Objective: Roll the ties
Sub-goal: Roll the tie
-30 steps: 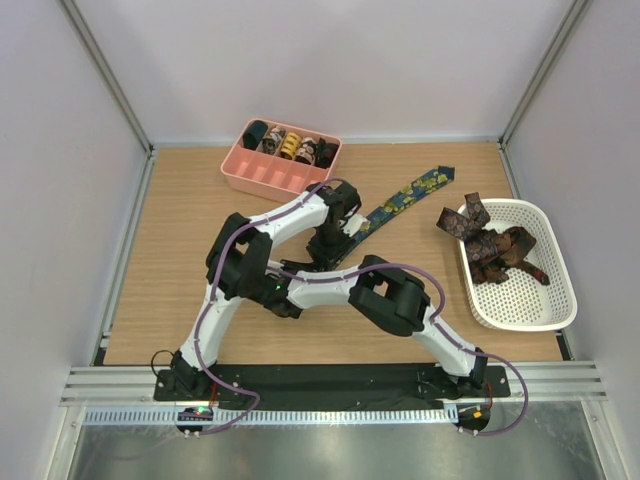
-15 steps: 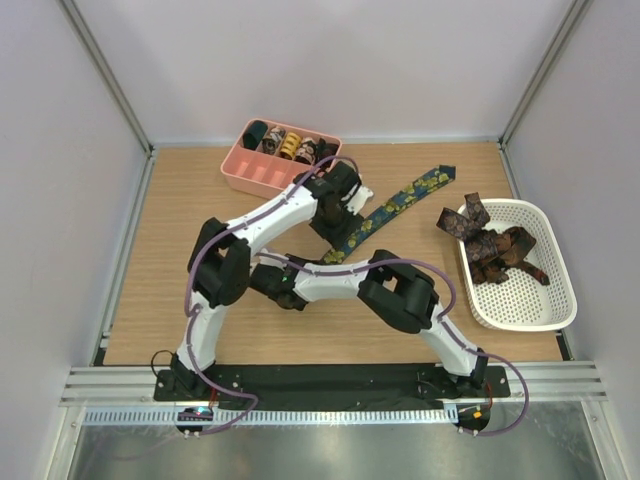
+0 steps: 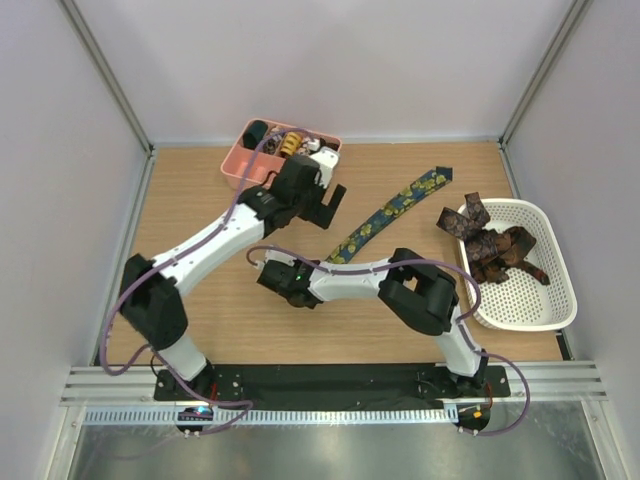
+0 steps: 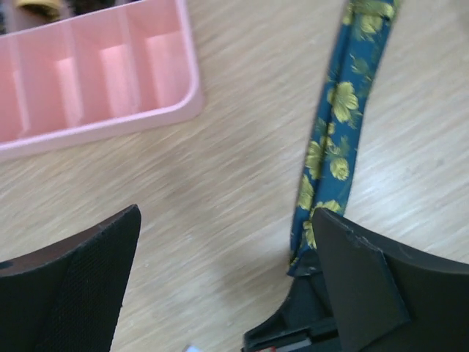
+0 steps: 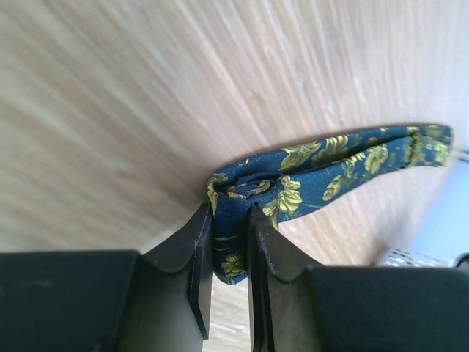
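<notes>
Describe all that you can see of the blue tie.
The blue tie is a narrow fabric strip, dark blue with a yellow-green flower print. It lies unrolled on the table, diagonally, its pointed far end near the basket. Its near end is bunched and pinched in the right gripper. Nothing else touches it.

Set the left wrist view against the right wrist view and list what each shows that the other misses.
Left wrist only: the pink tray, its near compartments empty, and the left gripper, open. Right wrist only: a corner of the white basket. Both: the navy tie, the right gripper at its near end, and the wooden table.
</notes>
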Action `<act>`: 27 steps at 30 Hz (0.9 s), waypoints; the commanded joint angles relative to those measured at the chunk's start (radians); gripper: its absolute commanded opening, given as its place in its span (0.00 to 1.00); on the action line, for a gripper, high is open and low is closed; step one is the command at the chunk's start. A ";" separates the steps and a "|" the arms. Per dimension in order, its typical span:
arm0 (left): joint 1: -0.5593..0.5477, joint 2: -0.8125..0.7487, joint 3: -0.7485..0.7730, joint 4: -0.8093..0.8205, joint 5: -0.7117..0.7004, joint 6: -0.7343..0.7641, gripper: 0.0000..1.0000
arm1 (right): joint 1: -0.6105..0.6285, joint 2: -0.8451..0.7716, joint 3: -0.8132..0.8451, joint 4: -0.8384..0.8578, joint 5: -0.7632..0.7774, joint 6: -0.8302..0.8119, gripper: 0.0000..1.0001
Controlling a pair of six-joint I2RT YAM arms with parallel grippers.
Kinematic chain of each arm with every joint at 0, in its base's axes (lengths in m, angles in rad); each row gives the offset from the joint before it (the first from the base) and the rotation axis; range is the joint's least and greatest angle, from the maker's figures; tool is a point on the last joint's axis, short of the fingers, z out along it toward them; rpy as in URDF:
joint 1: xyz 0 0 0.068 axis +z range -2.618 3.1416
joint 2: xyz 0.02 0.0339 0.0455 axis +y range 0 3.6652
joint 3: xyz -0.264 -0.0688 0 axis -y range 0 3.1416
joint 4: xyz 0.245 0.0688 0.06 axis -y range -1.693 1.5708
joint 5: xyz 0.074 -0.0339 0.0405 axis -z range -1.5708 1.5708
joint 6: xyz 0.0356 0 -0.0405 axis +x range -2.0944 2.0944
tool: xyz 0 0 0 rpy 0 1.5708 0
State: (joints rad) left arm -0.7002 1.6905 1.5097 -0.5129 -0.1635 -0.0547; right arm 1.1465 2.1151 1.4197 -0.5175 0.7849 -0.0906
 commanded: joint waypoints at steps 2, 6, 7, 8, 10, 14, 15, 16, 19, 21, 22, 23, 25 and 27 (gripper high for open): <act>0.057 -0.179 -0.213 0.315 -0.122 -0.149 1.00 | -0.008 -0.090 -0.074 0.065 -0.258 0.086 0.01; 0.155 -0.310 -0.372 0.474 -0.105 -0.308 1.00 | -0.039 -0.155 -0.142 0.111 -0.351 0.088 0.01; 0.174 -0.324 -0.391 0.482 -0.103 -0.339 1.00 | -0.048 -0.165 -0.156 0.120 -0.371 0.109 0.01; 0.191 -0.333 -0.405 0.488 -0.091 -0.373 1.00 | -0.060 -0.190 -0.169 0.143 -0.412 0.109 0.01; 0.237 -0.353 -0.433 0.485 -0.039 -0.436 1.00 | -0.071 -0.211 -0.202 0.160 -0.441 0.114 0.01; 0.254 -0.403 -0.508 0.505 -0.034 -0.537 1.00 | -0.128 -0.259 -0.232 0.189 -0.550 0.121 0.01; 0.255 -0.417 -0.528 0.508 -0.036 -0.551 1.00 | -0.136 -0.268 -0.249 0.197 -0.585 0.121 0.01; 0.255 -0.429 -0.577 0.561 -0.041 -0.569 1.00 | -0.145 -0.276 -0.257 0.203 -0.604 0.121 0.01; 0.257 -0.504 -0.664 0.622 -0.076 -0.600 1.00 | -0.185 -0.314 -0.289 0.241 -0.698 0.129 0.01; 0.257 -0.531 -0.700 0.648 -0.080 -0.597 1.00 | -0.220 -0.337 -0.307 0.258 -0.777 0.134 0.01; 0.257 -0.541 -0.724 0.652 -0.070 -0.587 1.00 | -0.232 -0.342 -0.311 0.266 -0.838 0.135 0.01; 0.255 -0.560 -0.738 0.662 -0.058 -0.573 1.00 | -0.247 -0.343 -0.312 0.270 -0.869 0.137 0.01; 0.257 -0.572 -0.764 0.669 -0.044 -0.554 1.00 | -0.292 -0.351 -0.324 0.286 -0.961 0.152 0.01; 0.257 -0.586 -0.782 0.669 -0.024 -0.533 1.00 | -0.317 -0.348 -0.323 0.287 -1.021 0.163 0.01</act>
State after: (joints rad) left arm -0.4446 1.1385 0.7475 0.0639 -0.2047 -0.6083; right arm 0.8608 1.7836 1.1164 -0.2485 -0.0246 0.0227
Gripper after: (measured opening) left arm 0.996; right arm 0.251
